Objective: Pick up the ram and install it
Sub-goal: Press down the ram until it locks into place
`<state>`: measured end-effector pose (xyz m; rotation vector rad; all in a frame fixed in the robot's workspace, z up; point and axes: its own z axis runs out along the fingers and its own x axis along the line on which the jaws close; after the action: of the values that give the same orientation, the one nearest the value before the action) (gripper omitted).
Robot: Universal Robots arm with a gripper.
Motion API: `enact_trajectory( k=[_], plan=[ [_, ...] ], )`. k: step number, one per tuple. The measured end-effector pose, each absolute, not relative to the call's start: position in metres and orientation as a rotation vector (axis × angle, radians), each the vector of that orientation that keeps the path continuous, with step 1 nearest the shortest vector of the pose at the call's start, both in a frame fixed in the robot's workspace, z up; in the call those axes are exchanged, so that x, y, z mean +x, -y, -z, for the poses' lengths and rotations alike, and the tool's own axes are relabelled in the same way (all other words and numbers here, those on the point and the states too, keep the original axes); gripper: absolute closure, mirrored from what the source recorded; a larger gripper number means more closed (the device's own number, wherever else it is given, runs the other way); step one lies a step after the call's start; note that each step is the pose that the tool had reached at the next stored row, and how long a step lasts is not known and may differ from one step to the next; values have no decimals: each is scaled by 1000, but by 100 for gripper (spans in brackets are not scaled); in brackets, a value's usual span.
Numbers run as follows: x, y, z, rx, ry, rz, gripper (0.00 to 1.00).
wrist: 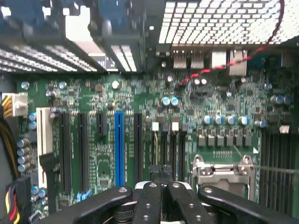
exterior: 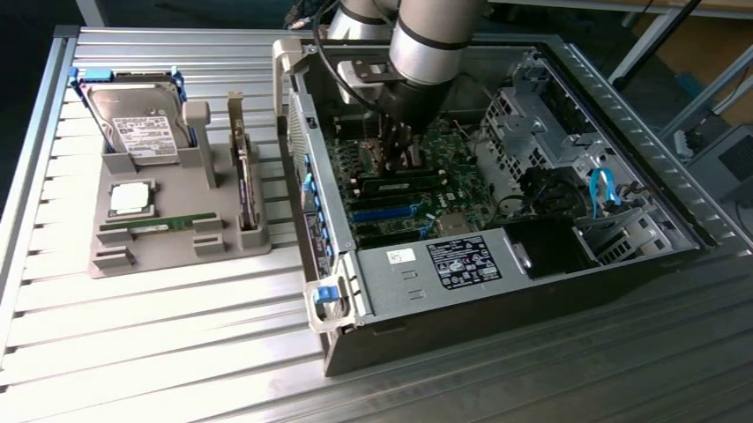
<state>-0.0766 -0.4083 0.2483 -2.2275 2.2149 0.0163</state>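
Right now your gripper [exterior: 404, 159] sits down inside the open computer case [exterior: 495, 291], over the motherboard [wrist: 140, 116], with its fingers [wrist: 161, 175] pressed together and nothing between them. One ram [exterior: 398, 184] stick lies seated in a motherboard slot just beside the fingertips — another green stick [exterior: 157, 226] rests in the grey parts holder [exterior: 176, 251] on the table, well apart.

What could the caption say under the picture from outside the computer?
Robot gripper shut, reaching down over the motherboard inside the open computer case.
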Motion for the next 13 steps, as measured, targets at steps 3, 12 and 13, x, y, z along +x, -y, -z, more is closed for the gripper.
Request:
enact_trajectory(
  k=[3, 12, 13],
  plan=[
    [-77, 408, -248, -2228, -2215, -16, 90],
    [-77, 409, -239, -2228, -2215, -16, 90],
    [-77, 409, -238, -2228, -2215, -16, 90]
  ],
)
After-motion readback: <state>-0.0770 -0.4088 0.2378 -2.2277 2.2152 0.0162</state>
